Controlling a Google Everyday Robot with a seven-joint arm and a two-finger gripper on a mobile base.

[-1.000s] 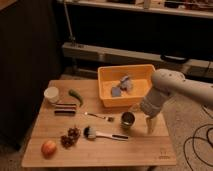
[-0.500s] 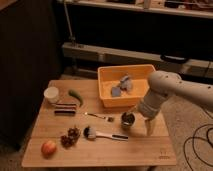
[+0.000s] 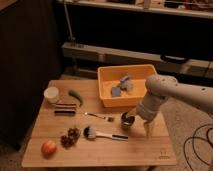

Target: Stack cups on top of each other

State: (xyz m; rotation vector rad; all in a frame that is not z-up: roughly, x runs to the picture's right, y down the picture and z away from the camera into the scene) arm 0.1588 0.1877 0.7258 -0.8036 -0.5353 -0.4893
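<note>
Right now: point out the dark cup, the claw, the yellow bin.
dark cup (image 3: 126, 120), camera view, on its rim
claw (image 3: 145, 129), camera view, right of the cup, at its tip
yellow bin (image 3: 119, 101), camera view, on its front wall

Pale wooden table (image 3: 145, 150). Yellow-orange plastic bin (image 3: 111, 98) at 12 o'clock holds grey-blue items (image 3: 122, 86). Dark grey cup (image 3: 127, 120) beside white-cream gripper (image 3: 141, 127). White round container (image 3: 51, 94) and green pepper (image 3: 76, 96) at 9 o'clock. Red-orange apple (image 3: 48, 148) and dark red grapes (image 3: 70, 137) at 7 o'clock.

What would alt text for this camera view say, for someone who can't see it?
A white robot arm reaches over a wooden table, its gripper low beside a dark cup in front of a yellow bin. Also on the table: a white container, a green pepper, a brush, grapes and an apple.
</note>
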